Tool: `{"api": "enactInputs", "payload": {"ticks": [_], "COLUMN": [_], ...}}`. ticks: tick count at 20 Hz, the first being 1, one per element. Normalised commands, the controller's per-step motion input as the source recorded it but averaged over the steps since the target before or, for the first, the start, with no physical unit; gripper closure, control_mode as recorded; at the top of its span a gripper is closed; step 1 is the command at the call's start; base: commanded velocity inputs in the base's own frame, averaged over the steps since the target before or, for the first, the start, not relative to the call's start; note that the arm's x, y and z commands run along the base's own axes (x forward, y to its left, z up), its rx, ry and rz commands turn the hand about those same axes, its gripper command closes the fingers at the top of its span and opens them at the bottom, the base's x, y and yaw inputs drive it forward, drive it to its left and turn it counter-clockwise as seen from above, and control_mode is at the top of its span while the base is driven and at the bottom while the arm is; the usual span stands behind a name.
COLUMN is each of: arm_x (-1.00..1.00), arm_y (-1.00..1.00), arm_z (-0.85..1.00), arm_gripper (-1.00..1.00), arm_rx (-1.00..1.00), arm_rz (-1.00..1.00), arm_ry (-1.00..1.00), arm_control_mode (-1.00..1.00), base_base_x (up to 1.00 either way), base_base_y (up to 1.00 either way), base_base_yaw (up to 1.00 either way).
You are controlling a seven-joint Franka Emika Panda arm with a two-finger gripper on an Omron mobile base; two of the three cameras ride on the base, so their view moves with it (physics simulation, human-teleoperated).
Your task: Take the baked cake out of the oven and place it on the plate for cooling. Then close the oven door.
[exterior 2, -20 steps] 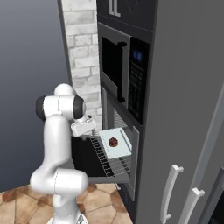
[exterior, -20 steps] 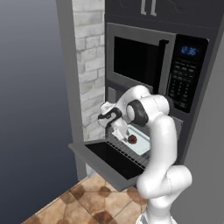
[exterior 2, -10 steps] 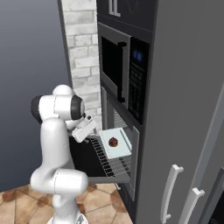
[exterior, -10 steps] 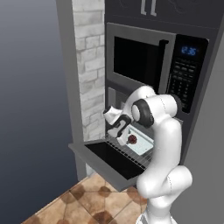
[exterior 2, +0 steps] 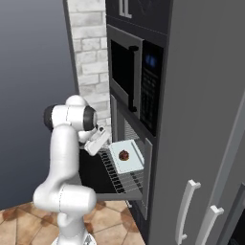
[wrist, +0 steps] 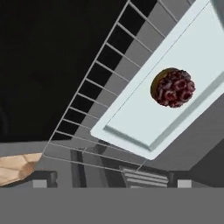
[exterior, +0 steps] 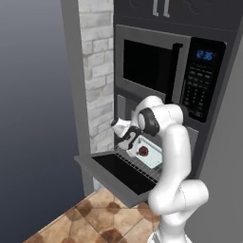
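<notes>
Below the microwave (exterior: 163, 71) with its blue display, we see the oven (exterior 2: 128, 158) standing open, its oven door (exterior: 121, 172) dropped flat toward the tiled floor (exterior: 102, 220). On the wire rack (wrist: 94, 87) that juts out over the door lies a pale rectangular tray (wrist: 175, 92), and on that tray sits the cake (wrist: 173, 87), small, round and dark reddish brown, well inside the tray's rim. From the left base view we find the gripper (exterior: 129, 141) at the end of our white arm, poised above the rack's front left part, just beside the tray and near the cake but touching neither. Its jaws are spread wide with nothing between them; in the hand view the cake lies up and to the right, off the line between the finger tips. From the right base view we see the tray (exterior 2: 127, 156) resting level on the rack, with the cake (exterior 2: 124, 154) near its middle. A pale brick column (exterior: 97, 71) rises left of the oven, and tall grey cabinet doors with light handles (exterior 2: 184, 206) stand to its right.
</notes>
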Motion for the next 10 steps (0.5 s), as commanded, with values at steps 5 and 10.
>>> {"api": "enactInputs", "payload": {"ticks": [5, 10], "arm_x": [0.55, 0.55], "arm_y": [0.0, -0.07], "arm_z": [-0.32, -0.39], "arm_gripper": [-1.0, -1.0], "arm_rx": [-0.06, -0.02], "arm_rz": [-0.03, -0.02], "arm_ry": [0.0, 0.01], "arm_control_mode": [-1.0, -1.0], "base_base_x": [0.0, 0.0], "base_base_y": [0.0, 0.0], "base_base_yaw": [0.0, 0.0]}}
